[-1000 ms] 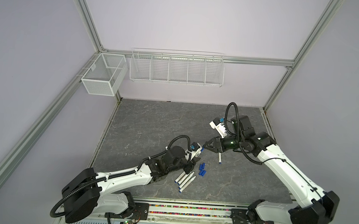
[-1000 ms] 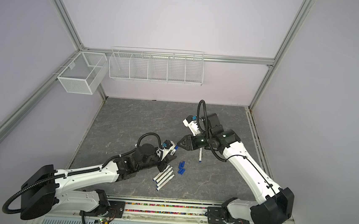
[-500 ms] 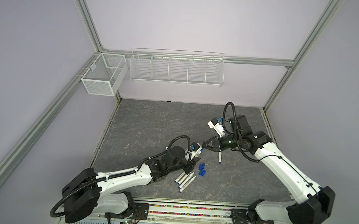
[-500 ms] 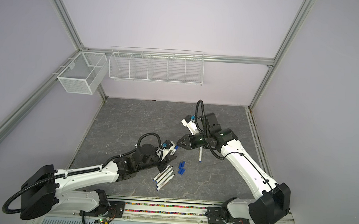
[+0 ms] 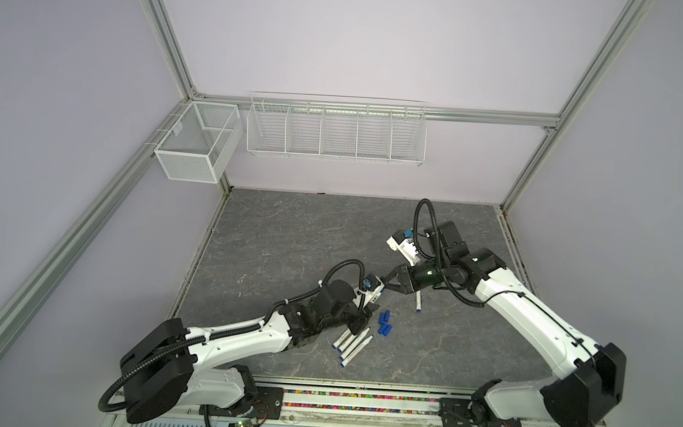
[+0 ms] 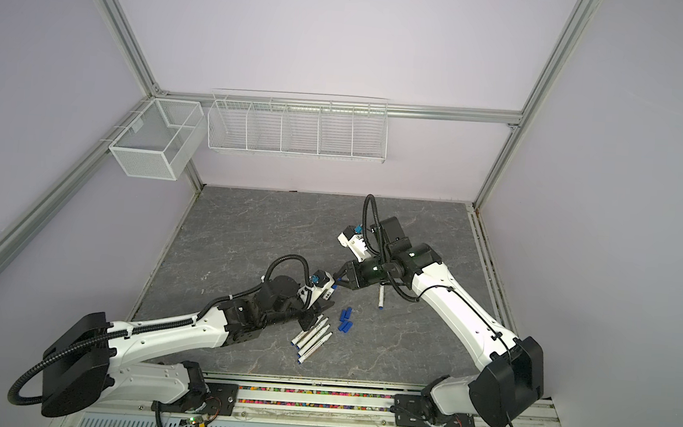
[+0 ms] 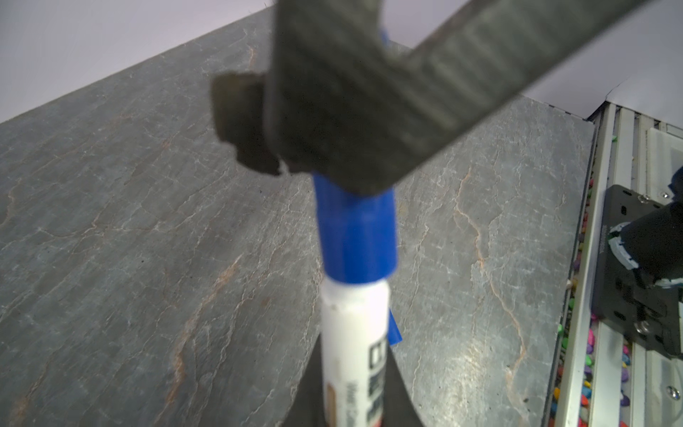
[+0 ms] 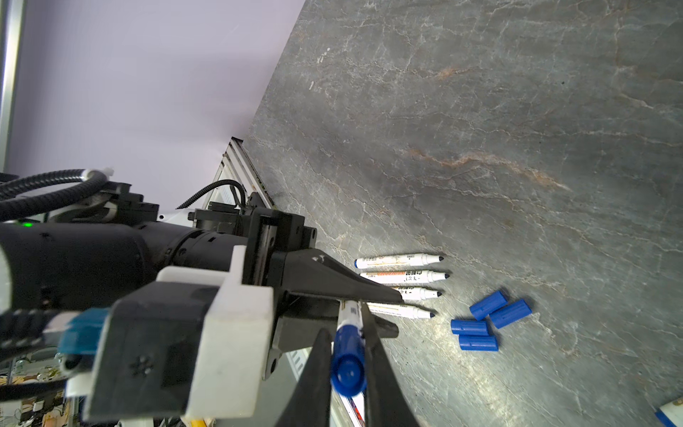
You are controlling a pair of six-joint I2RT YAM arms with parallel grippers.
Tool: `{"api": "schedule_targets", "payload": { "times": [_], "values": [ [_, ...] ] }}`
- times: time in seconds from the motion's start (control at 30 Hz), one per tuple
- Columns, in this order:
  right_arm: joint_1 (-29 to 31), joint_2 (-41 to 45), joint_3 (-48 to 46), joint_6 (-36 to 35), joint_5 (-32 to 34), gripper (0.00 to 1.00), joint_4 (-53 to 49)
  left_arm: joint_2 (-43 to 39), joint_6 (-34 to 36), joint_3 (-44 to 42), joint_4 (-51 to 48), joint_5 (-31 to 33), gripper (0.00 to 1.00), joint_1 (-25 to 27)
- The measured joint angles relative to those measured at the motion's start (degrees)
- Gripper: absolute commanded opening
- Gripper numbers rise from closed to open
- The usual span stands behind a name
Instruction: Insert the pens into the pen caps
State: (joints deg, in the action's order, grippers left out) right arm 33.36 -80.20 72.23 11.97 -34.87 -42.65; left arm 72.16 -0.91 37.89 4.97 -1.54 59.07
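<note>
Between lilac walls (image 5: 366,37), aluminium frame (image 5: 485,116), grey veined tabletop (image 5: 309,228), pens (image 8: 403,276), blue caps (image 8: 488,304)

Nose to nose at the centre of the worktop (image 5: 288,235), the left tool (image 7: 354,345) and right tool (image 5: 387,283) clamp one bridging pen (image 7: 351,314) and its cap (image 7: 356,229), barring the middle. The left arm (image 5: 238,340) fills 8 o'clock, the right arm (image 5: 531,319) 4. Four loose pens (image 5: 352,342) at 6, four pen caps (image 5: 384,324) at 5 (huddled close) and a lone pen (image 5: 417,302) between 3 and 4 clutter the near half. Bare slab runs from 9 through 12 to 1.
</note>
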Motion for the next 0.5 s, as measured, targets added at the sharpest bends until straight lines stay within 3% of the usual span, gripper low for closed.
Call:
{"api": "schedule_targets", "payload": {
  "times": [0.5],
  "values": [
    [-0.39, 1.66, -5.9, 3.34, -2.86, 0.1, 5.55, 0.07, -4.26, -2.16, 3.28, -1.51, 0.0, 0.26]
  ]
}}
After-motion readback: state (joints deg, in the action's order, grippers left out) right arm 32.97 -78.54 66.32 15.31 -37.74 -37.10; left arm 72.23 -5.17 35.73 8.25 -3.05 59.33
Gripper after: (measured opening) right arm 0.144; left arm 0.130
